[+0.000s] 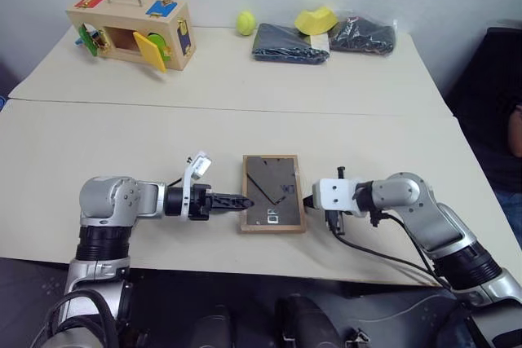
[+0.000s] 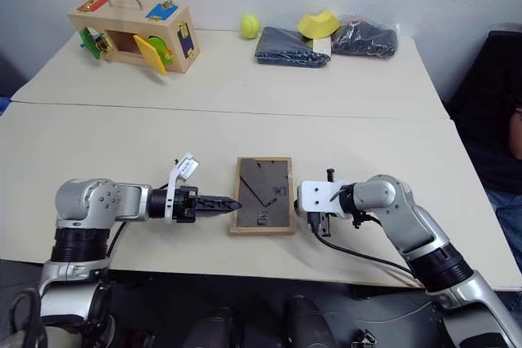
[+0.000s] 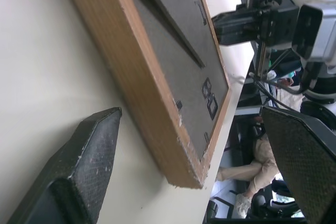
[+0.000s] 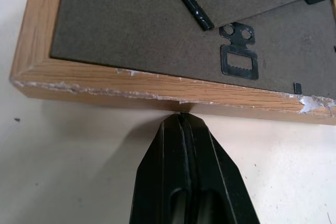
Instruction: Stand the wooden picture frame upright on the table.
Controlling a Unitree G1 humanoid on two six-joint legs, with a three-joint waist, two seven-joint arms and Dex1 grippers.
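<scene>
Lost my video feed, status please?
Left tool open beside small light-wood picture frame. Right tool shut at its opposite edge. Frame flat, dark back up, on cream table. Nothing in the way.

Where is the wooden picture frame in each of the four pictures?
Left eye view: wooden picture frame flat, back up, between both grippers.
Right eye view: near the front edge, centre.
Left wrist view: slanting across the top.
Right wrist view: across the top.
Shared landmark: the metal hanger on its back.
</scene>
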